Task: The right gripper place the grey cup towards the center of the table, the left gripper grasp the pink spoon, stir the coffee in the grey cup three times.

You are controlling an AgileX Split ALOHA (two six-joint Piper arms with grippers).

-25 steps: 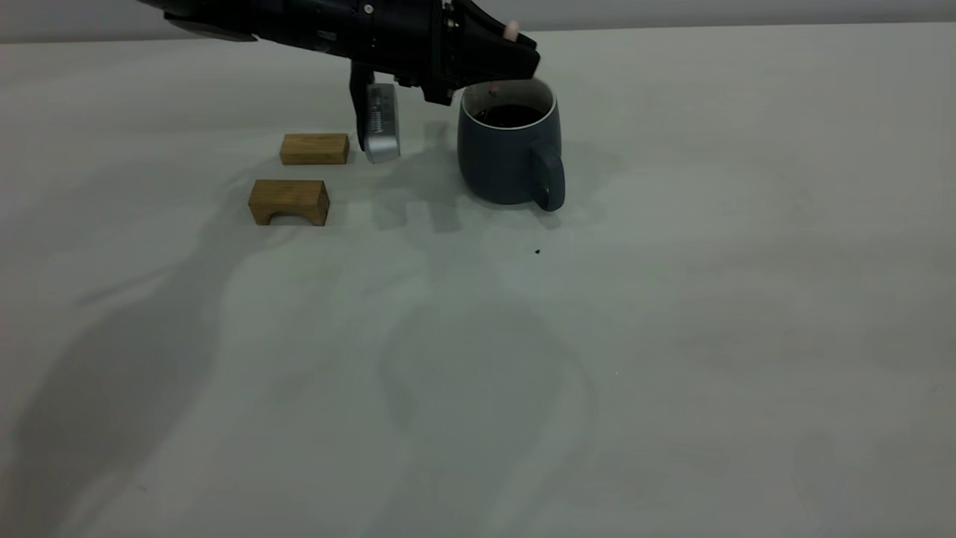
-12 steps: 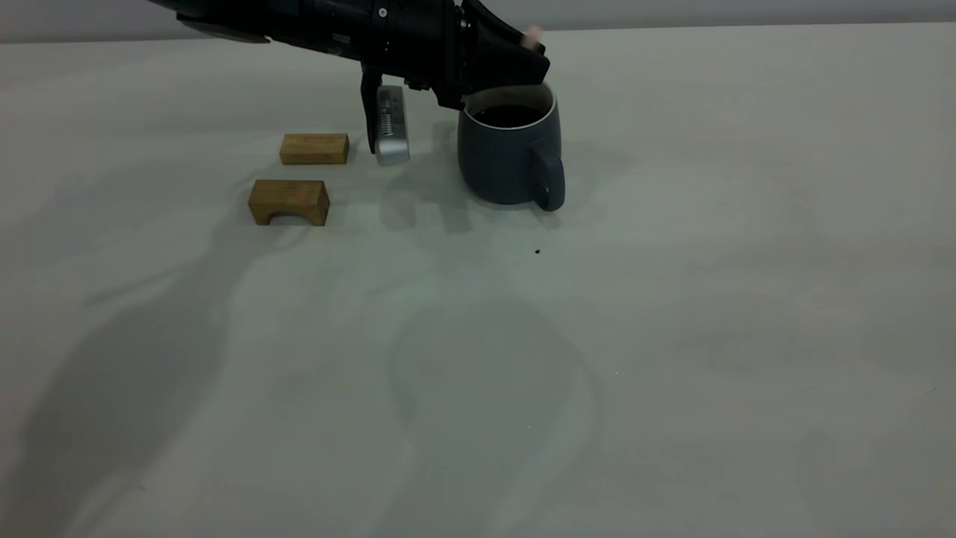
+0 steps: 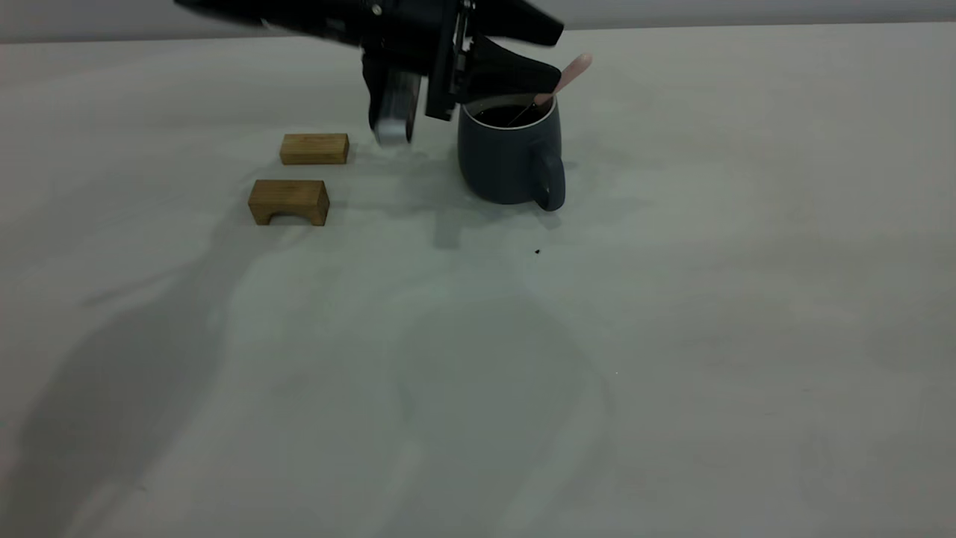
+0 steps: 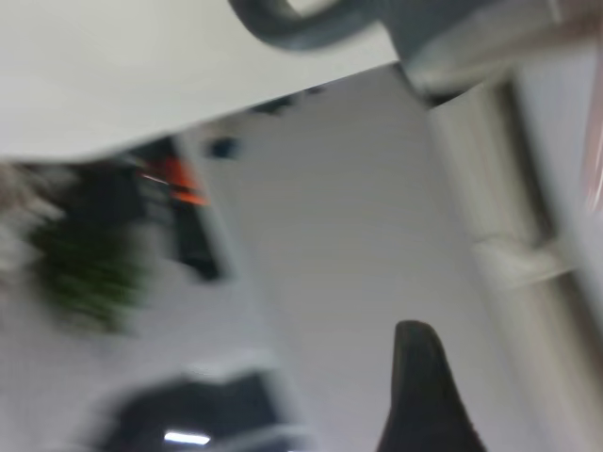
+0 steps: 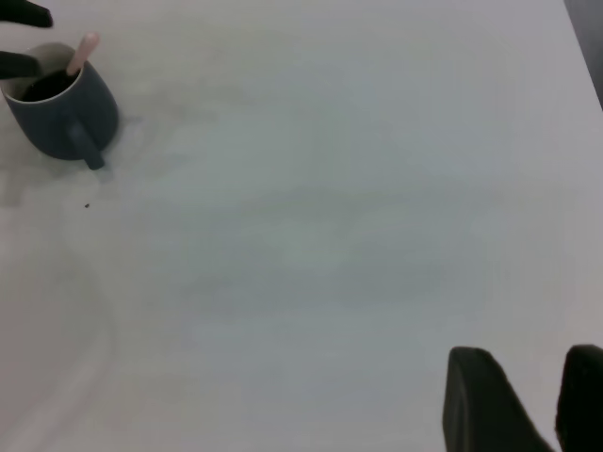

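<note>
At upper centre of the frame the left gripper (image 3: 455,82), jaws apart, hung beside the grey cup (image 3: 510,153) where the pink spoon (image 3: 562,81) leaned free in the coffee (image 3: 508,115), suggesting stirring was over and retreat next.

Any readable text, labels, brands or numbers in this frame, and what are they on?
None can be read. The grey cup, pink spoon, two wooden blocks and table show no print. The left gripper shows no legible markings; the left wrist view is blurred.
</note>
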